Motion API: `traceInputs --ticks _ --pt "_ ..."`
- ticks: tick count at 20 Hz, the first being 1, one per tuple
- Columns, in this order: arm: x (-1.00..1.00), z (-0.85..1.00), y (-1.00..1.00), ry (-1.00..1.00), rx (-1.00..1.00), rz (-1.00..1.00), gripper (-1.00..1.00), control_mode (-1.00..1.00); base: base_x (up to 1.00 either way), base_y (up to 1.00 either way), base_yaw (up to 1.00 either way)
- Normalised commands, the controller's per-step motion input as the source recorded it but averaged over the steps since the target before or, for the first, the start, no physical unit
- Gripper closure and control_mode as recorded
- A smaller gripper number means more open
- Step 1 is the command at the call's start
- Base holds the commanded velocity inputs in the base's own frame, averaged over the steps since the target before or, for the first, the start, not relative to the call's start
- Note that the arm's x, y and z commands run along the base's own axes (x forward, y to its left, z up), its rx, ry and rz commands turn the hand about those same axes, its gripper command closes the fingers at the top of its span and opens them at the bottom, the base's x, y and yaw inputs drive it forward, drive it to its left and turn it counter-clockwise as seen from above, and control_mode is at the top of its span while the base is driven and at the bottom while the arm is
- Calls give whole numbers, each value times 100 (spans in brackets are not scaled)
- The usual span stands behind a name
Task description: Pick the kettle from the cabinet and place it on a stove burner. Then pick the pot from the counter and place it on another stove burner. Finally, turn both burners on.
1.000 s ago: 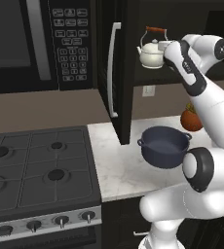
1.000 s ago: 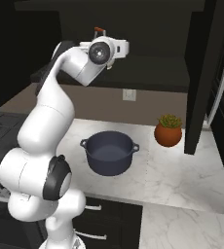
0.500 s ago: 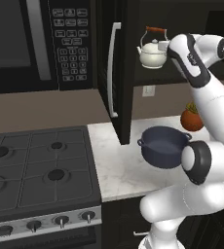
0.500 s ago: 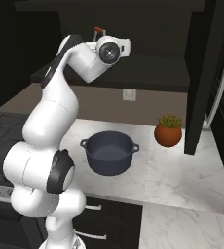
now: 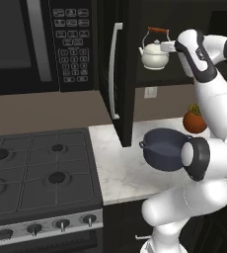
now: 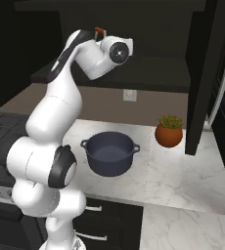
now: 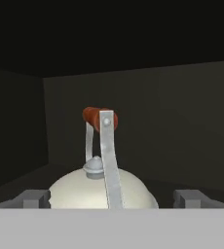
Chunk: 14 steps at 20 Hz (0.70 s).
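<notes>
The cream-white kettle (image 5: pixel 154 53) stands on the shelf of the open black cabinet (image 5: pixel 184 15). Its arched handle has an orange-red top (image 7: pixel 97 116). My gripper (image 5: pixel 169 47) is level with the kettle on its right side and reaches toward it. In the hand view the kettle (image 7: pixel 133 192) sits close between my open gripper (image 7: pixel 112 199) fingertips (image 7: pixel 36 198), not gripped. From the right base view my arm hides the kettle except its red handle top (image 6: pixel 99 31). The dark blue pot (image 5: pixel 165 148) (image 6: pixel 109 152) rests on the marbled counter (image 5: pixel 118 168). The stove burners (image 5: pixel 56 177) lie to the left, above their knobs (image 5: pixel 61 225).
The cabinet door (image 5: pixel 123 74) (image 6: pixel 207 73) hangs open with its silver bar handle (image 5: pixel 114 69) between the stove and the kettle. A potted plant (image 5: pixel 194 118) (image 6: pixel 169 132) stands behind the pot. A black microwave (image 5: pixel 36 44) hangs above the stove.
My hand has turned a little beside the kettle in the cabinet. The jaws have stayed open, and kettle and pot have not moved.
</notes>
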Motion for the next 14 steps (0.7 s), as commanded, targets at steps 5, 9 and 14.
traceInputs --ticks 5,9,14 --pt "14 0 0 0 0 9 -100 -100 0 0 0" --pt "17 0 0 0 0 8 -100 -100 0 0 0" --pt "13 -1 2 0 0 7 100 -100 0 0 0"
